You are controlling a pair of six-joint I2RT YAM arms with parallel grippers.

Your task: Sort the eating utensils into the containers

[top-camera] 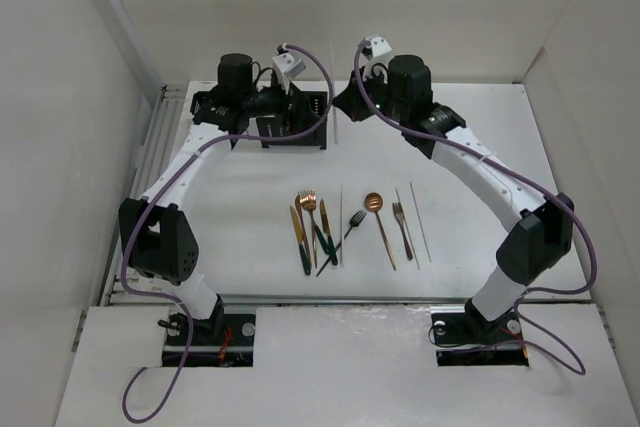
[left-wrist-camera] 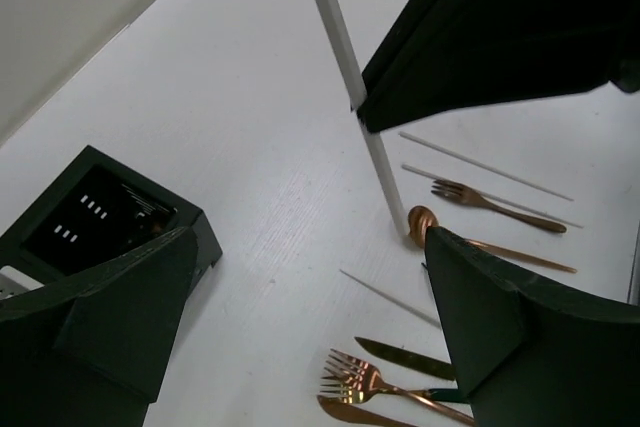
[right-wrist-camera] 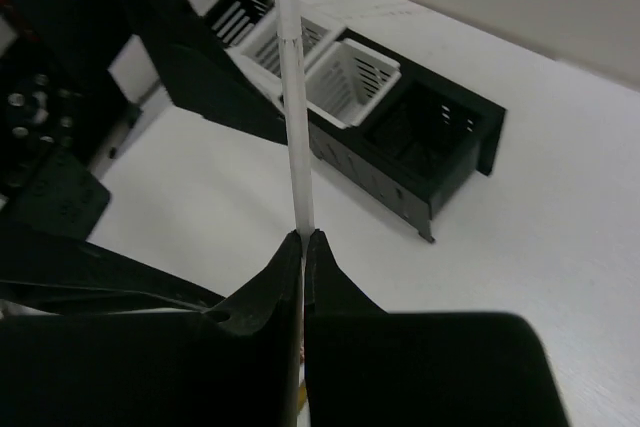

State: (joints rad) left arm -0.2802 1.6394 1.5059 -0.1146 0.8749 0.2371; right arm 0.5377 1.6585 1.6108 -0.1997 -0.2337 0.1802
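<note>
My right gripper (right-wrist-camera: 303, 239) is shut on a thin white stick (right-wrist-camera: 290, 97) and holds it upright near the row of caddies (right-wrist-camera: 345, 77); the nearest end caddy is black (right-wrist-camera: 430, 137). In the top view this gripper (top-camera: 345, 102) hangs right of the caddies (top-camera: 300, 132) with the stick (top-camera: 338, 132) at its fingertips. My left gripper (left-wrist-camera: 310, 347) is open and empty, above the table beside a black caddy (left-wrist-camera: 100, 217). In the top view it (top-camera: 272, 112) hides most of the caddies. Copper forks (top-camera: 307, 202), a copper spoon (top-camera: 375, 207), dark knives (top-camera: 325, 232) and white sticks (top-camera: 410, 212) lie mid-table.
White walls enclose the table on the left, back and right. A metal rail (top-camera: 160, 137) runs along the left edge. The right gripper's dark body (left-wrist-camera: 500, 27) fills the upper right of the left wrist view. Purple cables loop over both arms.
</note>
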